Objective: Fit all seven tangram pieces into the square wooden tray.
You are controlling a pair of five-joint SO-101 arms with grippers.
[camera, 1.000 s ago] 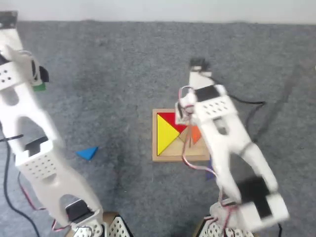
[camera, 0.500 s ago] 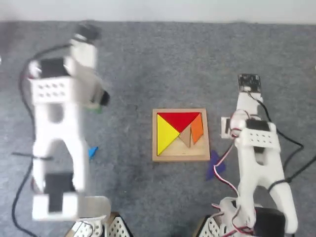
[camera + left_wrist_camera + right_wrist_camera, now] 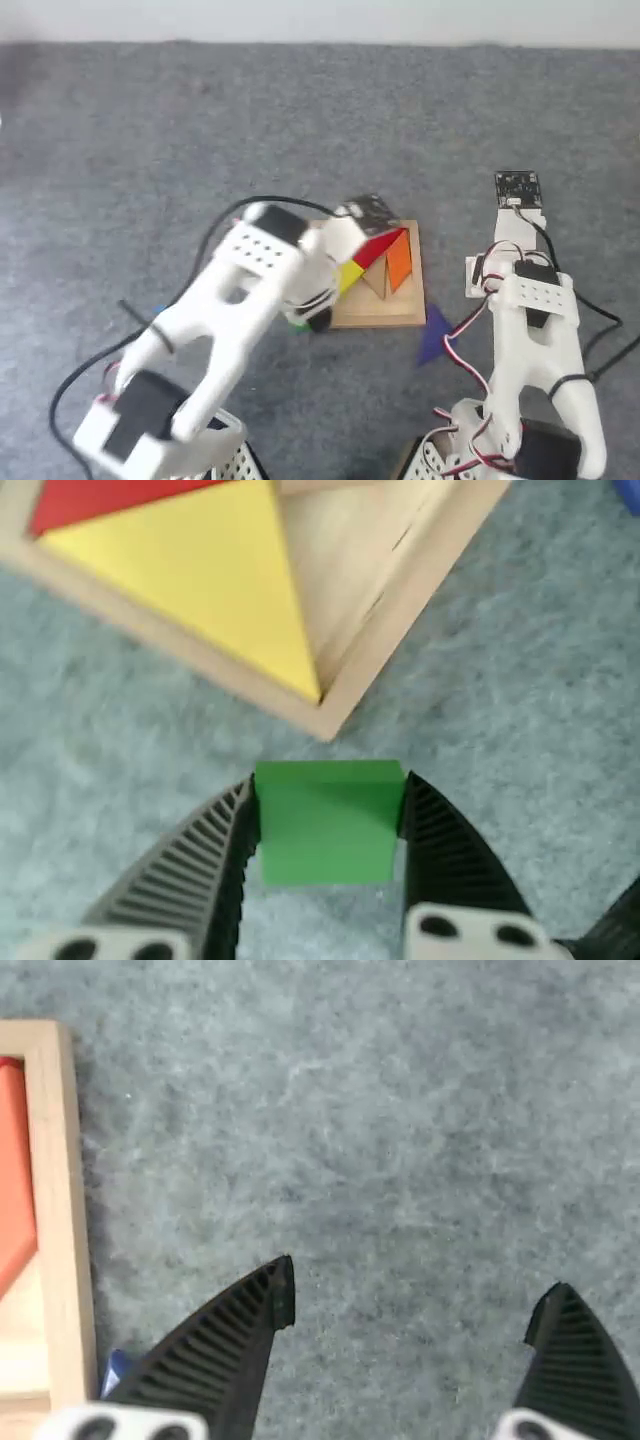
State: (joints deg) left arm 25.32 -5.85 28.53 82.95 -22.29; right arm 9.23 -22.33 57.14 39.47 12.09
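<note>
Your left pincer [image 3: 330,790] pinches the green square [image 3: 328,825] between both jaws, just outside a corner of the wooden tray [image 3: 400,610] | your right pincer [image 3: 415,1300] spread wide over carpet [image 3: 400,1110] beside the tray.

You get bright, even, diffuse light over grey tabletop [image 3: 140,150]. Soft faint shadows hug wooden tray [image 3: 385,318] rim and arms. Your left wrist view: green piece [image 3: 328,820] top face brighter, front face darker.

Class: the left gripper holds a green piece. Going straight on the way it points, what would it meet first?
Probably the grey carpet, below the left gripper and its green piece; height is unclear.
</note>
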